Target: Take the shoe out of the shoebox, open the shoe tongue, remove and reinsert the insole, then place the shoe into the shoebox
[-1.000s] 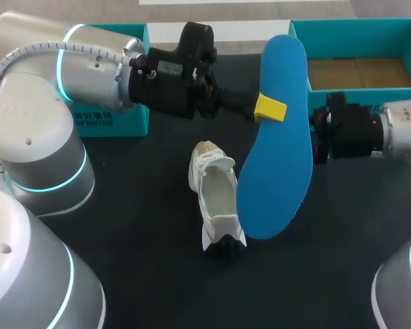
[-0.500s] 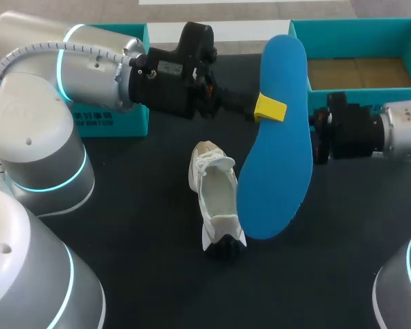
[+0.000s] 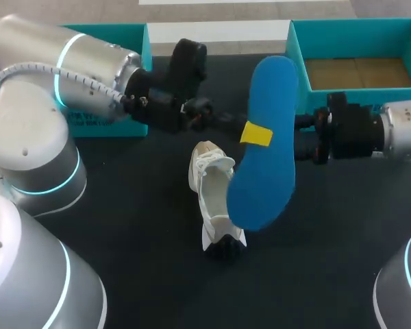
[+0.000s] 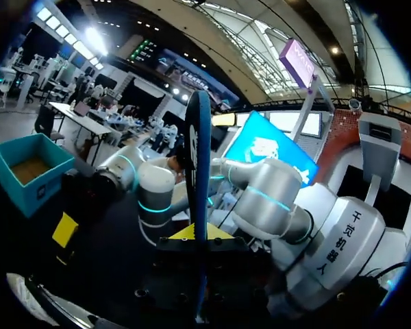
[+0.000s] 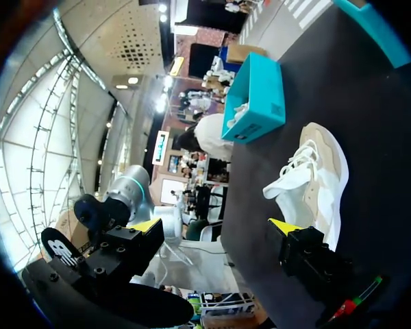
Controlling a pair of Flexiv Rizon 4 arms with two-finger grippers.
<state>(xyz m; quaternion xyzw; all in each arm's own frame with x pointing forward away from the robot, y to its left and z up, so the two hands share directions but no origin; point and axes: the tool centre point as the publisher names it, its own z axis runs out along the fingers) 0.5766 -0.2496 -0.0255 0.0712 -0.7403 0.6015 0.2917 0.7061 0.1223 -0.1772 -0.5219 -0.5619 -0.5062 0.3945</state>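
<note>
Left gripper (image 3: 255, 133) is pinching the long blue foam insole (image 3: 264, 164) near mid-length. Left wrist view is showing it edge-on betw. the yellow tips.

Vs. a sec ago, the left arm (image 3: 89, 68) is swinging in and the insole is tipping over. Its lower end is now overlapping the heel of the white-and-beige lace-up sneaker (image 3: 212, 185). The sneaker is lying on the black table (image 3: 137, 212) betw. both arms, outside the open teal cardboard shoebox (image 3: 296, 55).

Right gripper (image 5: 216, 226) is sitting spread and empty near the sneaker, unmoved.

Judgement: reinsertion is starting; insole not yet in.
</note>
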